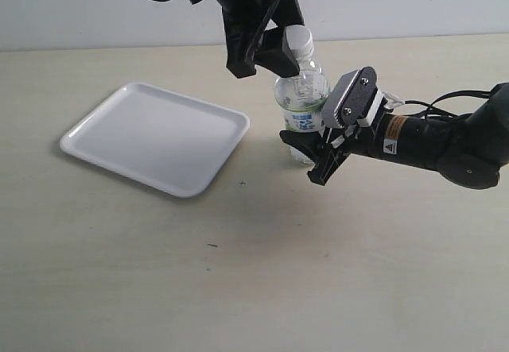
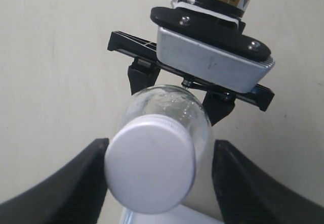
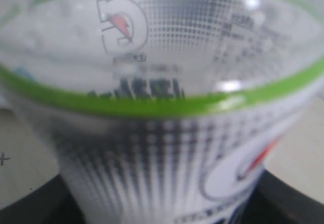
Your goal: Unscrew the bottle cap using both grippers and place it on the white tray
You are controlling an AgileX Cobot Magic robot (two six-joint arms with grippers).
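Bottle (image 1: 301, 91) stands pinched low by right pincer (image 1: 308, 157), left pincer (image 1: 266, 55) pointing down, spread astride bottle cap (image 2: 151, 169).

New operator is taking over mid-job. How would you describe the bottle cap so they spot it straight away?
Start at the white tray; just right of it in the exterior view stands the bottle. The bottle cap sits on top of its neck. It is small, round and white, unlike the wide flat tray and the clear, labelled bottle body.
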